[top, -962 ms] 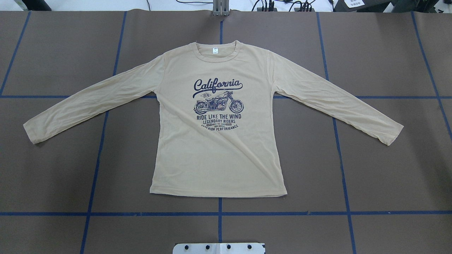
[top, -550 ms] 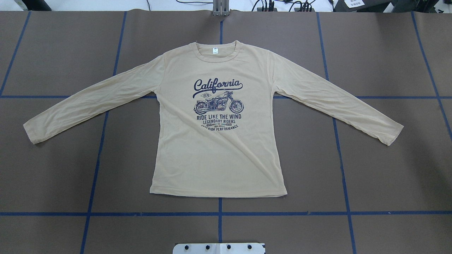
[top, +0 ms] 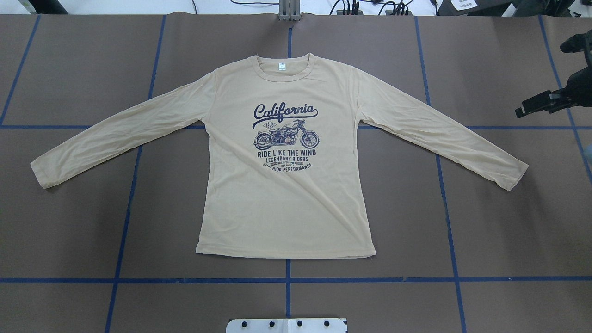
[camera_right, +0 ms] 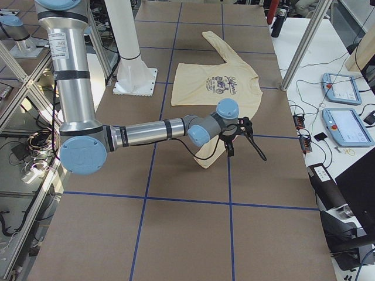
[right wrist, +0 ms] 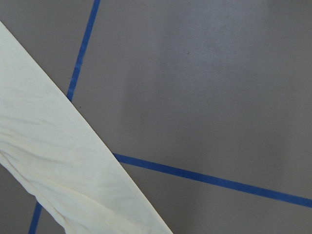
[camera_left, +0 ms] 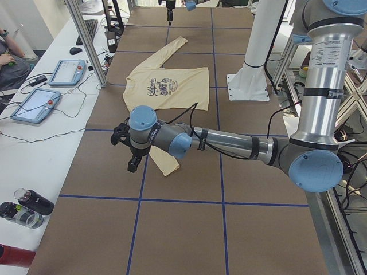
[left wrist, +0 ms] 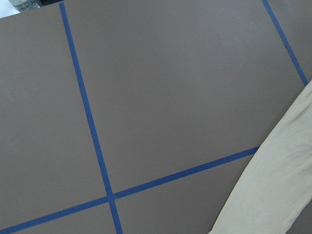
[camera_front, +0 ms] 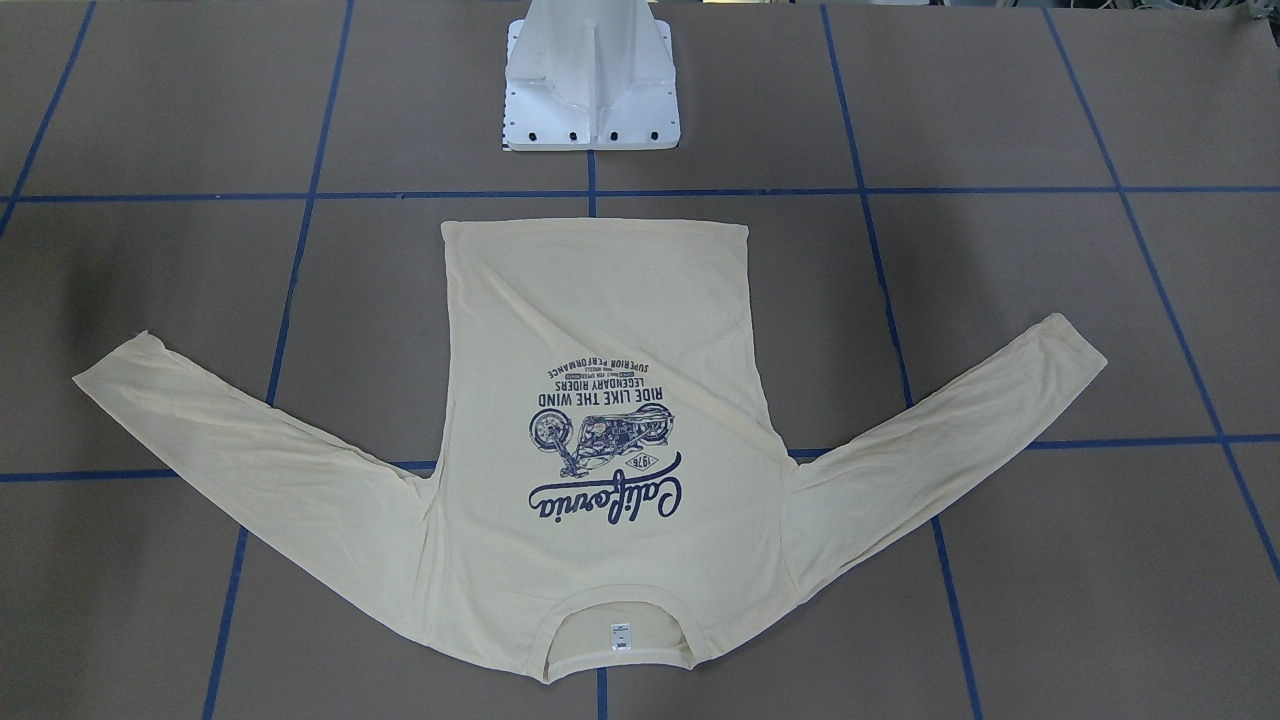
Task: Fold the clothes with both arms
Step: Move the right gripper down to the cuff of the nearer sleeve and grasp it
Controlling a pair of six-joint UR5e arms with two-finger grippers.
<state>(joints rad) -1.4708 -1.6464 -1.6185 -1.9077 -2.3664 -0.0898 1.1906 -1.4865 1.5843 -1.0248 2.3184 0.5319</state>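
Observation:
The clothes are one cream-yellow long-sleeved T-shirt (top: 284, 194) lying flat with its navy print up, both sleeves spread and the collar (camera_front: 615, 625) away from the robot. My right gripper (top: 543, 88) hangs at the overhead view's right edge, above and beyond the right cuff (top: 513, 178). In the exterior right view its fingers (camera_right: 229, 149) stand apart with nothing between them. The left gripper (camera_left: 133, 163) shows only in the exterior left view, over the left cuff (camera_left: 166, 166); I cannot tell its state. Each wrist view shows sleeve cloth (left wrist: 278, 185) (right wrist: 63, 161) but no fingers.
The brown table cover (top: 485, 222) carries a grid of blue tape lines (top: 286, 280). The white pedestal base (camera_front: 590, 90) stands just behind the shirt's hem. Tablets (camera_left: 34, 106), bottles (camera_left: 26, 206) and a person's hand (camera_left: 6, 57) sit on a side bench beyond the table's far edge.
My right gripper has come into the overhead view at its right edge. The shirt has not moved.

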